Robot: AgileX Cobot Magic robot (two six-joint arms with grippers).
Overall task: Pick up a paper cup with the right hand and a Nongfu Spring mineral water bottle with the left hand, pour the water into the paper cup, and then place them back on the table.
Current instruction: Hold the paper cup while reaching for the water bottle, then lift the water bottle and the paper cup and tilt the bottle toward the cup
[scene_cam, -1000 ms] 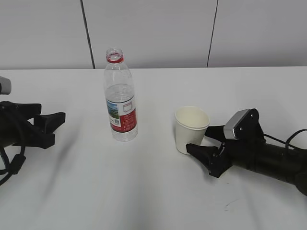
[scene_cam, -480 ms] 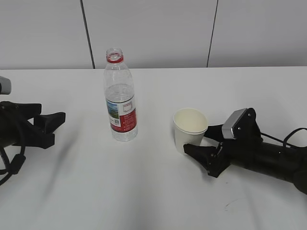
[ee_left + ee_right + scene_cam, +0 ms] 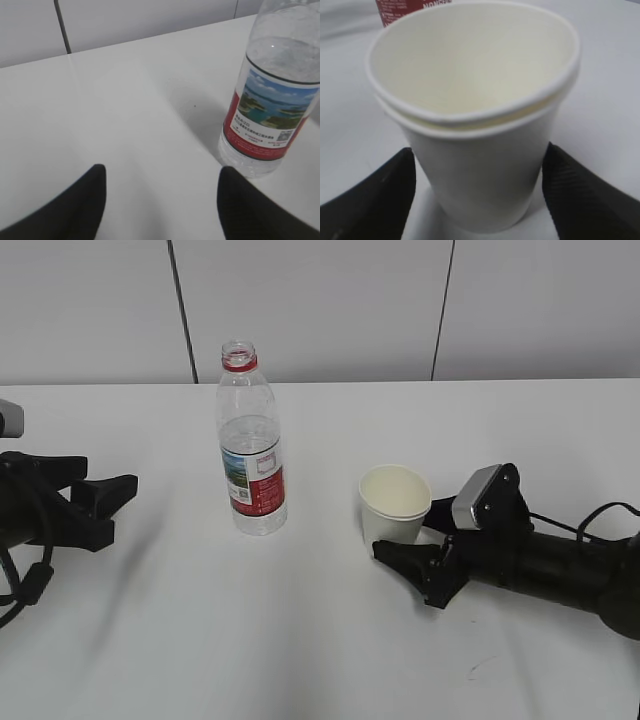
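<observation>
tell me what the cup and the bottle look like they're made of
Paper cup: looks like matte white paper or thin card, with a rolled rim; a second rim just below hints at two nested cups.
Mineral water bottle: looks like clear glossy plastic, see-through with ridged walls, a red neck ring and a printed wrap label, probably film.

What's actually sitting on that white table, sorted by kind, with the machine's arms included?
Paper cups: 2, nested, judging by the double rim
Nongfu Spring mineral water bottle: 1
Robot arms: 2, left end effector, right end effector
Total: 5
</observation>
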